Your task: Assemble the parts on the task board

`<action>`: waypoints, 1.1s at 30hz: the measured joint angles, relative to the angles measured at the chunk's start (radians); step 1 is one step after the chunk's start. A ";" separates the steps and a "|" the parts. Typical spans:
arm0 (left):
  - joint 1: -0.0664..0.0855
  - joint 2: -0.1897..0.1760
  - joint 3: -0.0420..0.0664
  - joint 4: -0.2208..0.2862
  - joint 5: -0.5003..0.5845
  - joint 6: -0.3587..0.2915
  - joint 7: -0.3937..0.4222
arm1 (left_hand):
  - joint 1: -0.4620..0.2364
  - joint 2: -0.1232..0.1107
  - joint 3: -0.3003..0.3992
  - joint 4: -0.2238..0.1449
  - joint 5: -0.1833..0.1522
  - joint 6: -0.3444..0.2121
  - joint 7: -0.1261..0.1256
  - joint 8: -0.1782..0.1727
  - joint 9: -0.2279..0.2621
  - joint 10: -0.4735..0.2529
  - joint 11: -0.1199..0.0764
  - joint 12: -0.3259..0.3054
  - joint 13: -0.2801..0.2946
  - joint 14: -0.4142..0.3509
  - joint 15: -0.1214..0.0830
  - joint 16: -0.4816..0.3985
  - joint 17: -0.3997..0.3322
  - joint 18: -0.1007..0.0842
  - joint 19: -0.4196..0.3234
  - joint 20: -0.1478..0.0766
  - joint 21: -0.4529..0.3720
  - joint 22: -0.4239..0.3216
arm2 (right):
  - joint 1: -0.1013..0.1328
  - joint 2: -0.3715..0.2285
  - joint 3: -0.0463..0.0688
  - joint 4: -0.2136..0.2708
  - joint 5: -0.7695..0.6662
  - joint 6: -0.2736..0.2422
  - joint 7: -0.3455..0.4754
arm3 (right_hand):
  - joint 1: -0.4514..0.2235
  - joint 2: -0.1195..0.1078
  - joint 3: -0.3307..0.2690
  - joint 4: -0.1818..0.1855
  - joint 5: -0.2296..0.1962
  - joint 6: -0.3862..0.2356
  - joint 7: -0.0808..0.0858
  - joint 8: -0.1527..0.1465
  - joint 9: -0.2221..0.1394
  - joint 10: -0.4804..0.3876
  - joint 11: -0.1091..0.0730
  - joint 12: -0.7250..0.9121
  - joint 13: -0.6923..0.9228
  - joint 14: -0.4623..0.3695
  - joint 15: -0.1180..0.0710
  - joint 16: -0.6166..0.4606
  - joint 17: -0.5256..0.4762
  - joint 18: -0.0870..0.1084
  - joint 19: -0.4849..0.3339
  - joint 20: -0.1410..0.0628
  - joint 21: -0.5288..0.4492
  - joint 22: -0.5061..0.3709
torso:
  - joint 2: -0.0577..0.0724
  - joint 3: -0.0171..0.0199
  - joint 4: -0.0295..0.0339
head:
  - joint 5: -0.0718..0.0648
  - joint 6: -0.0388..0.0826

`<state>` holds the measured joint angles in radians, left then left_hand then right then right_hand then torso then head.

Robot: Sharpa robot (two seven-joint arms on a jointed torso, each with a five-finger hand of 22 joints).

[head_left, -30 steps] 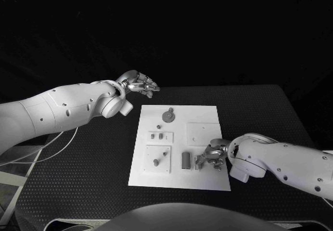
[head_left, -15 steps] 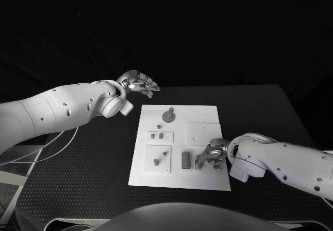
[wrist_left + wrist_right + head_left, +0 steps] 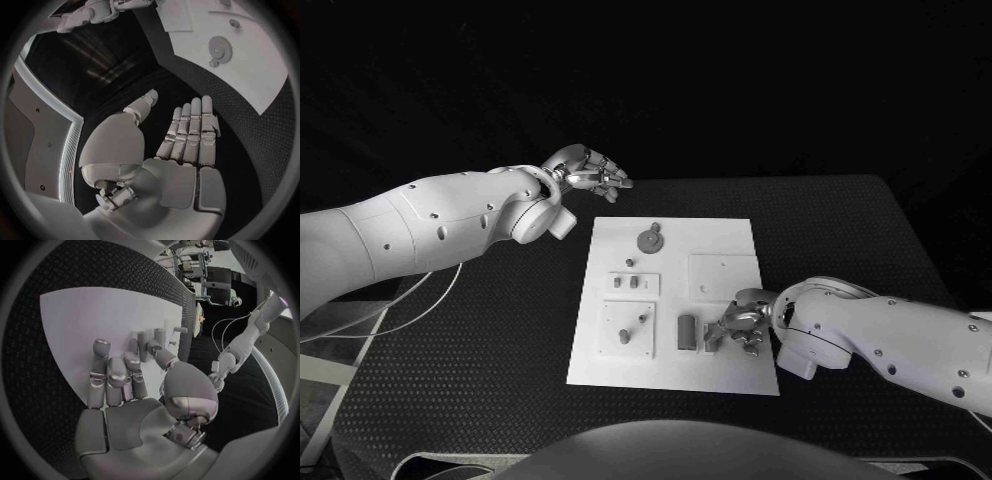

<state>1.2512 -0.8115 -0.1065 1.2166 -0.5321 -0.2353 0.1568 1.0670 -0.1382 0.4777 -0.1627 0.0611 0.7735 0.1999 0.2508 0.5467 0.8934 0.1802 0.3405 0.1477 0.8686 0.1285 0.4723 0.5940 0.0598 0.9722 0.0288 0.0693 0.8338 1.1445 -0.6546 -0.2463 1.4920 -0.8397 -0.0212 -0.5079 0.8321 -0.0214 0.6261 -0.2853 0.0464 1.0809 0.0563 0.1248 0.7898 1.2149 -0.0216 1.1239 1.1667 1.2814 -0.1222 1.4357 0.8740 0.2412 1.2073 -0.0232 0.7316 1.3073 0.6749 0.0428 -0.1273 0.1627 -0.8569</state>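
The white task board point(image 3: 718, 240) lies in the middle of the black table. On it are a round grey disc part point(image 3: 651, 240), small pegs point(image 3: 632, 283), a lever piece point(image 3: 635, 328) and an upright grey block point(image 3: 687, 332). My right hand point(image 3: 737, 330) is low over the board's near right part, just right of the grey block, with its fingertips above the plate. In the right wrist view my right hand point(image 3: 125, 385) lies spread over the board point(image 3: 87, 315), its thumb reaching toward the grey block point(image 3: 136, 346), nothing gripped. My left hand point(image 3: 589, 172) hovers past the board's far left corner, fingers straight and empty.
The left wrist view shows my left hand point(image 3: 181, 145) flat-palmed above bare black table, with the board point(image 3: 250, 65) and its round disc part point(image 3: 219, 47) beyond the fingertips. Black table surface surrounds the board on all sides.
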 measured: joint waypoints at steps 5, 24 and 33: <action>0.000 0.000 0.000 0.000 0.000 0.000 0.000 | 0.000 0.000 0.000 0.000 0.000 0.000 0.000 0.000 0.000 0.000 0.000 0.000 0.000 0.000 0.000 0.000 0.000 0.001 0.000 0.000 0.000 0.000 | -0.001 0.001 -0.001 -0.001 0.000 -0.001 0.000 | -0.022 -0.022 0.001 0.014 0.000 0.000 0.000 -0.003 -0.002 0.000 0.000 0.000 -0.003 0.000 0.000 0.000 -0.001 0.000 0.000 0.000 0.000 0.000 | 0.000 0.0006 -0.0002 | 0.001 0.000; 0.000 0.000 0.000 0.000 0.000 0.000 0.000 | 0.000 0.000 0.000 0.000 0.000 0.000 0.000 0.000 0.000 0.000 0.000 0.000 -0.001 0.000 0.000 0.000 0.001 -0.001 0.000 0.000 0.000 0.000 | -0.003 0.002 -0.001 -0.004 -0.008 -0.007 0.005 | -0.038 -0.038 0.014 0.039 0.000 0.000 0.000 -0.005 -0.016 -0.004 0.004 -0.004 -0.008 0.000 0.001 0.000 -0.002 0.000 0.006 -0.002 -0.004 0.000 | 0.000 0.0001 0.0006 | 0.000 0.001; 0.000 0.000 0.000 0.000 0.000 0.000 0.000 | 0.000 0.000 0.000 0.000 0.000 0.000 0.000 0.000 0.000 0.000 0.000 0.000 -0.001 0.000 0.000 0.000 0.002 -0.006 0.000 0.000 0.000 0.000 | -0.005 0.000 -0.001 0.013 -0.092 -0.011 0.017 | -0.038 -0.072 0.017 0.036 0.000 0.000 0.000 -0.011 -0.017 -0.007 0.007 -0.004 -0.009 0.000 0.001 0.000 -0.002 0.000 0.009 -0.006 -0.004 0.000 | 0.000 0.0000 0.0010 | 0.002 0.000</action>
<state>1.2512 -0.8115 -0.1066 1.2163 -0.5321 -0.2348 0.1568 1.0670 -0.1382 0.4777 -0.1627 0.0611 0.7735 0.1999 0.2508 0.5469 0.8934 0.1802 0.3405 0.1468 0.8685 0.1285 0.4723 0.5955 0.0543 0.9722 0.0288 0.0694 0.8339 1.1391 -0.6544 -0.2477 1.5046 -0.9312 -0.0327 -0.4912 0.7940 -0.0937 0.6434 -0.2497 0.0465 1.0808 0.0564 0.1139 0.7729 1.2077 -0.0144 1.1200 1.1573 1.2810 -0.1211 1.4356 0.8716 0.2414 1.2165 -0.0288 0.7278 1.3073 0.6749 0.0428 -0.1264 0.1644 -0.8571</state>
